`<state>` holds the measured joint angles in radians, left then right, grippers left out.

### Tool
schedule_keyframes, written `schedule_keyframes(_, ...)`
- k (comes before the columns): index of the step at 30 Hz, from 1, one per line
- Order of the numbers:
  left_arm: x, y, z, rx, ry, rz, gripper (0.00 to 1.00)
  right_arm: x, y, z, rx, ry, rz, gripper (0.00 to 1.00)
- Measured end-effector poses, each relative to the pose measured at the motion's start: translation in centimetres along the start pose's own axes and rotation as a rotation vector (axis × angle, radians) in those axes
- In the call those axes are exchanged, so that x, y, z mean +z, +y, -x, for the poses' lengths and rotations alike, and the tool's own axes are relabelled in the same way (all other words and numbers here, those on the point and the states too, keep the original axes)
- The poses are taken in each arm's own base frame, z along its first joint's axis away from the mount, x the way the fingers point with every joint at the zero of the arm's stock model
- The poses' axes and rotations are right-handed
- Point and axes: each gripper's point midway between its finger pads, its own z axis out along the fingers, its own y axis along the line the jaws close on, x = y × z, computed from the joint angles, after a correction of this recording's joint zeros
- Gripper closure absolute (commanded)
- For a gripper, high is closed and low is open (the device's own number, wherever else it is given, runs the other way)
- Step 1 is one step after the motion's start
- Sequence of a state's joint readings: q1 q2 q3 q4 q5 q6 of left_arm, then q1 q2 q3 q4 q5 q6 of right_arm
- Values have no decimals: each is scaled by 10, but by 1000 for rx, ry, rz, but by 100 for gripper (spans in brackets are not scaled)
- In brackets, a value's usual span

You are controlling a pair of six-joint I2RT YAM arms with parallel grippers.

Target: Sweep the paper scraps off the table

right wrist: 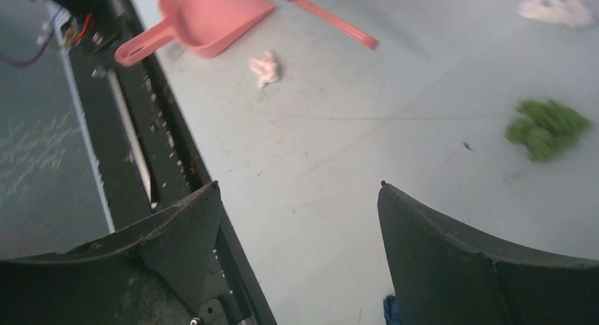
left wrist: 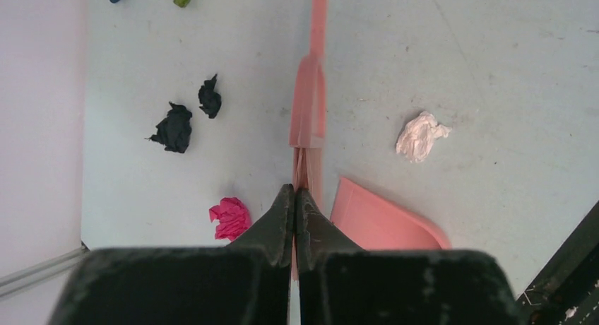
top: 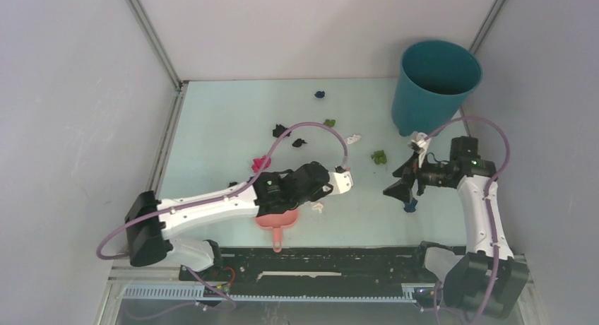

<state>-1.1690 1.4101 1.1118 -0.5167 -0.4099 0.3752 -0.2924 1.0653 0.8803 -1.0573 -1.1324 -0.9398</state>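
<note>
Paper scraps lie over the mint table (top: 226, 113): dark blue (top: 320, 95), green (top: 330, 123), (top: 379, 156), black (top: 280, 131), (top: 298, 142), white (top: 352, 138), (top: 318, 207), magenta (top: 261, 162), and blue (top: 410, 206). My left gripper (top: 326, 185) (left wrist: 294, 191) is shut on the pink hand brush (left wrist: 309, 113), seen edge-on, high over the table's middle. The pink dustpan (top: 279, 222) (left wrist: 381, 222) lies beside it. My right gripper (top: 402, 191) (right wrist: 298, 187) is open and empty, high above the table, near the blue scrap (right wrist: 390, 311).
A teal round bin (top: 438, 85) stands at the back right. A black rail (top: 318, 258) (right wrist: 141, 162) runs along the front edge. Grey walls frame the left, back and right. The left wrist view shows magenta (left wrist: 230, 217), black (left wrist: 174, 128) and white (left wrist: 421, 136) scraps.
</note>
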Motion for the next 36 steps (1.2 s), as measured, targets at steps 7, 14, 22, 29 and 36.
schedule_keyframes(7, -37, 9, 12, 4, -147, -26, 100, 31, 48, 3, -261, 68, 196, 10)
schedule_keyframes(14, -82, 17, 27, -37, -327, -58, 100, 44, 69, 45, -477, 9, 288, 15)
schedule_keyframes(22, -88, 9, 32, -25, -391, -101, 100, 79, 74, 40, -510, 61, 397, 33)
schedule_keyframes(29, -86, 7, 33, -27, -403, -103, 100, 86, 72, 31, -502, 107, 397, 54)
schedule_keyframes(36, -88, 9, 35, -34, -422, -92, 100, 89, 67, 24, -462, 140, 398, 72)
